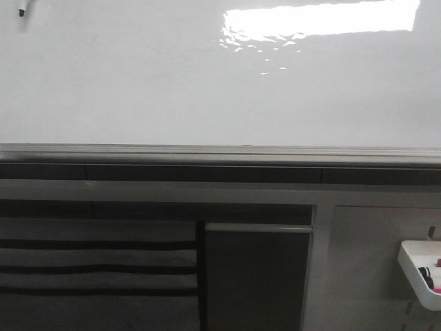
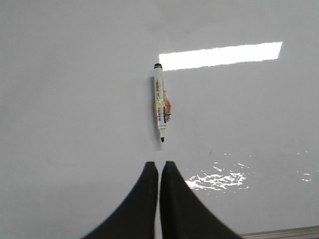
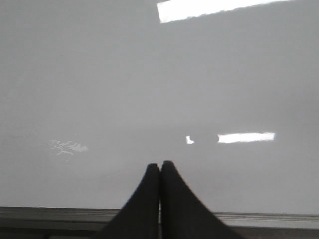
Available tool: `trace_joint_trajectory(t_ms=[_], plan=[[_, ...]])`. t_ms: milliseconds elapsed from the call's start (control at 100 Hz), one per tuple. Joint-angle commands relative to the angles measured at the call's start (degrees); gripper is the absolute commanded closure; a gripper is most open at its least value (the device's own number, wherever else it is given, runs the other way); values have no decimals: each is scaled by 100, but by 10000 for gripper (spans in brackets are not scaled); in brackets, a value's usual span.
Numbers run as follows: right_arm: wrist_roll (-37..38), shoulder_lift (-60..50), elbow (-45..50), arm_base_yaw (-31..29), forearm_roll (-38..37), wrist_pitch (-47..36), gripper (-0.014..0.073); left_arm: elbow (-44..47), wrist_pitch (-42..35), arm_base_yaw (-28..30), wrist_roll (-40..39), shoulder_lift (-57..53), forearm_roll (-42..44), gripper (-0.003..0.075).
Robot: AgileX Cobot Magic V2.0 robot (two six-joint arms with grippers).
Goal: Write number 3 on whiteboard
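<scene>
Whiteboard: the large glossy white whiteboard (image 1: 138, 89) with a grey metal bottom rail fills the front view; no number 3 is drawn on it yet.
Tray: a small white plastic tray (image 1: 418, 265) of markers hangs at lower right, below the rail.
Marker: a slim white marker with black tip (image 2: 160, 102) sits on the board, uncapped tip towards the left end effector (image 2: 159, 167), a little apart.
Left end effector: fingers pressed together, holding nothing.
Right end effector (image 3: 160, 167): likewise closed and empty, near the rail.
Step in hand: fetching the marker, I judge.
Doing it well: spread the fingers first, approach square to the barrel, grip mid-body.
</scene>
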Motion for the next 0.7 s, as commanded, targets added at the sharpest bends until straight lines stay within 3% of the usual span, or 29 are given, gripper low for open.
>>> trace_joint_trajectory(t_ms=[0, 570, 690], plan=[[-21, 239, -315, -30, -2, -290, 664, -225, -365, -1, -60, 215, -9, 738], [-21, 250, -305, -30, -2, -110, 662, -225, -442, -1, -60, 267, 4, 738], [-21, 250, -305, -30, -2, -147, 596, -225, -339, -1, -60, 267, 4, 738]])
